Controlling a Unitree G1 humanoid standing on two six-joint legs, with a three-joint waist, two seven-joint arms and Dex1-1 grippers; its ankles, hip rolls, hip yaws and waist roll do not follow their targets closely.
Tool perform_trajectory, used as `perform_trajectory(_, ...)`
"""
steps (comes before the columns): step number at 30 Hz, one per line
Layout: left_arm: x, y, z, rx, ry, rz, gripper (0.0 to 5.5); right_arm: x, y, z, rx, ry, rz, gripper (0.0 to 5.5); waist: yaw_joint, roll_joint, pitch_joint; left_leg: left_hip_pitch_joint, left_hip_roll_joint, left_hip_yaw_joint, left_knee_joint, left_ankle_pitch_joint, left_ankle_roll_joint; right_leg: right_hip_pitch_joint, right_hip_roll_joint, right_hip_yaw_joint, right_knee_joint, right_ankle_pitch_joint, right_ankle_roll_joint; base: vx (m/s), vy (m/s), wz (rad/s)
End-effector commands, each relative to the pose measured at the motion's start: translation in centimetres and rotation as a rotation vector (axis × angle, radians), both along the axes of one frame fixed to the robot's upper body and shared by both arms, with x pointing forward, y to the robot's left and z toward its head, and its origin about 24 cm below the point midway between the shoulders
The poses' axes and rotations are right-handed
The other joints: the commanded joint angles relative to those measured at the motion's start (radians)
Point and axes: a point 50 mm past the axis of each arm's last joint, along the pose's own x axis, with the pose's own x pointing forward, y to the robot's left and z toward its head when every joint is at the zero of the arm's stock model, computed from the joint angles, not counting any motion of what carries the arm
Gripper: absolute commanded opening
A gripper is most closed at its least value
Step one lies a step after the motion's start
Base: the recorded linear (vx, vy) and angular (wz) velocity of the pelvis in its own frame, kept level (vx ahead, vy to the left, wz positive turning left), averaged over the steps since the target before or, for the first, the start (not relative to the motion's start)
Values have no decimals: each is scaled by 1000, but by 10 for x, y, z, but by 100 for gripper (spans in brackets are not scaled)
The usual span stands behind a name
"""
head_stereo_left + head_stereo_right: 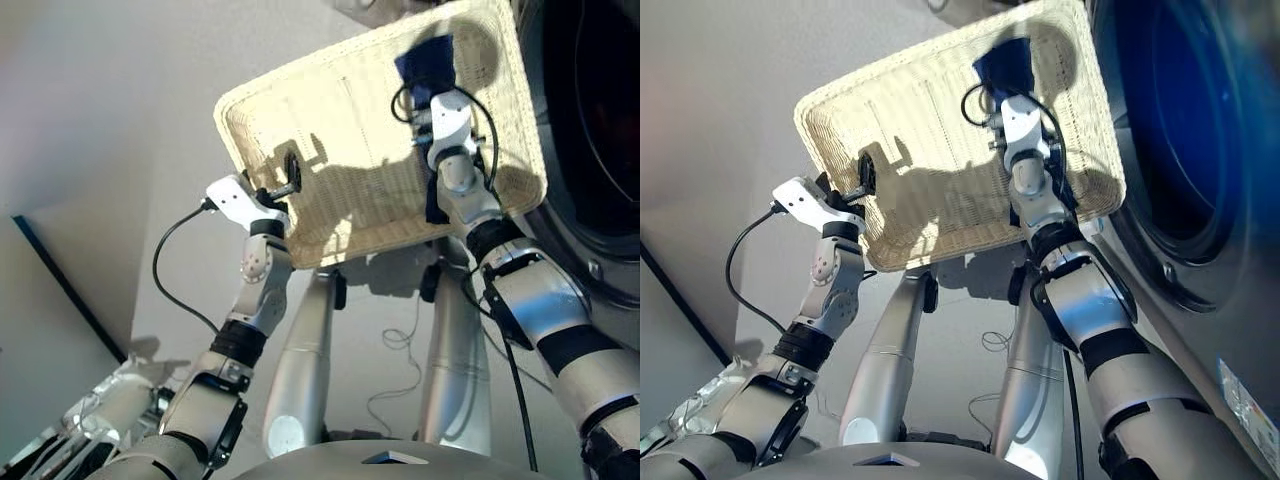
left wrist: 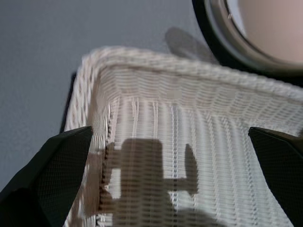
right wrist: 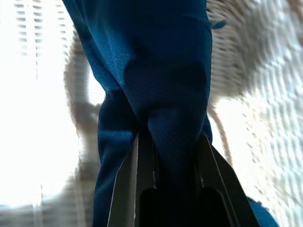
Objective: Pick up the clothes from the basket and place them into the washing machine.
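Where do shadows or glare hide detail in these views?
Head views: hard light throws arm shadows onto the basket, darkening the navy garment at the right gripper. Left wrist view: the left gripper casts a sharp shadow on the weave. Right wrist view: the basket beside the cloth is washed out.

Under me I see a plain pale grey floor [image 1: 80,120], sunlit in part and shaded elsewhere; a thin dark strip [image 1: 70,290] runs aslant across it on my left, with a lighter grey surface beyond. A thin dark cord [image 1: 397,340] lies in loose loops on the floor; low on my left sits something silvery and crumpled [image 1: 95,405], which I cannot identify.
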Motion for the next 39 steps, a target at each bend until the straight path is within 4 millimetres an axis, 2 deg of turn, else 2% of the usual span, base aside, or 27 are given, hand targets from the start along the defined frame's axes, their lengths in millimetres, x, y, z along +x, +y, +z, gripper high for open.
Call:
perform_trajectory(1, -9, 28, -6, 7, -14, 93, 550, -6, 7, -3, -67, -61, -16, 0, -3, -35, -63, 36, -75, 34, -69, -28, 73, 116, 69, -53, -203, 48, 22, 0, 0, 0)
perform_trajectory(2, -11, 30, -10, 7, -1, 102, 550, -8, 2, -7, -80, -65, -50, 0, -4, -36, -66, 58, -74, 33, -83, -26, 73, 138, 71, -55, -220, 51, 24, 0, 0, 0)
perform_trajectory(3, -13, 32, -13, 7, 8, 114, 550, -11, -5, -12, -91, -68, -97, 0, -8, -37, -67, 68, -76, 39, -94, 4, 76, 156, 69, -62, -245, 85, 19, 0, 0, 0)
perform_trajectory(8, -21, 39, -19, 26, 22, 154, 550, -26, -35, -22, -228, -116, -238, 0, -16, -34, -79, 134, -77, 35, -126, 9, 79, 229, 69, -62, -300, 99, 29, 0, 0, 0)
perform_trajectory(10, -23, 44, -19, 28, 22, 179, 550, -25, -50, -2, -335, -206, -320, 0, -19, -30, -78, 132, -82, 35, -122, 7, 83, 222, 72, -58, -296, 101, 29, 0, 0, 0)
perform_trajectory(11, -23, 45, -18, 28, 16, 186, 550, -25, -53, 3, -351, -226, -330, 0, -20, -31, -77, 128, -82, 35, -119, 6, 84, 216, 72, -54, -291, 101, 28, 0, 0, 0)
perform_trajectory(15, -23, 47, -16, 19, 9, 212, 550, -26, -87, 40, -419, -344, -532, 0, -19, -21, -74, 97, -90, 36, -99, -1, 91, 184, 71, -46, -275, 98, 25, 0, 0, 0)
perform_trajectory(17, -24, 49, -14, 23, 2, 215, 550, -25, -104, 67, -456, -405, -642, 0, -13, -14, -74, 78, -93, 37, -91, -4, 93, 160, 71, -40, -263, 97, 25, 0, 0, 0)
perform_trajectory(18, -24, 49, -14, 22, 1, 215, 550, -25, -104, 67, -456, -406, -642, 0, -13, -13, -74, 76, -93, 37, -89, -5, 93, 158, 71, -40, -261, 97, 25, 0, 0, 0)
perform_trajectory(21, -26, 51, -12, 31, -11, 208, 550, -25, -130, 109, -548, -460, -786, 0, 1, -6, -74, 34, -99, 45, -62, -16, 95, 107, 67, -28, -227, 91, 22, 0, 0, 0)
perform_trajectory(22, -25, 52, -9, 39, -22, 203, 550, -28, -140, 133, -575, -494, -845, 0, 5, -5, -72, 11, -103, 48, -42, -25, 98, 83, 65, -26, -205, 86, 21, 0, 0, 0)
perform_trajectory(23, -25, 52, -8, 41, -30, 198, 550, -30, -146, 145, -574, -517, -881, 0, 7, -3, -69, -7, -104, 50, -24, -31, 98, 62, 64, -22, -183, 84, 21, 22, 52, -14)
perform_trajectory(24, -25, 51, -7, 48, -32, 182, 550, -35, -155, 164, -642, -539, -948, 0, 14, -3, -64, -46, -105, 47, 41, -82, 101, 22, 66, -6, -109, 38, 27, 14, 54, 13)
perform_trajectory(28, -22, 50, 4, 48, -76, 178, 550, -49, -176, 211, -716, -567, -1065, 0, 13, -6, -39, -214, -106, 61, 265, -158, 121, -128, 62, 13, 98, -14, 20, -79, 22, 79)
perform_trajectory(31, -20, 46, 12, 29, -100, 177, 550, -54, -179, 227, -713, -590, -1099, 0, 10, -16, -25, -312, -110, 65, 394, -202, 132, -214, 65, 13, 207, -51, 8, -49, 8, 64)
perform_trajectory(34, -19, 45, 20, 28, -130, 186, 550, -62, -180, 248, -663, -651, -1140, 0, 7, -22, -17, -390, -111, 62, 480, -220, 135, -288, 64, 10, 297, -79, 4, 0, 0, 0)
perform_trajectory(36, -19, 45, 22, 21, -135, 194, 550, -63, -180, 250, -605, -672, -1139, 0, 5, -24, -18, -413, -114, 61, 508, -231, 136, -315, 66, 13, 329, -90, 3, 0, 0, 0)
perform_trajectory(38, -18, 43, 27, -7, -149, 203, 550, -58, -171, 248, -428, -718, -1082, 0, 0, -30, -2, -447, -120, 70, 572, -253, 142, -356, 71, 16, 409, -118, -7, 0, 0, 0)
perform_trajectory(39, -18, 44, 27, -5, -149, 203, 550, -57, -172, 247, -426, -717, -1082, 0, 1, -33, -4, -452, -120, 71, 579, -257, 142, -361, 70, 17, 415, -122, -7, 0, 0, 0)
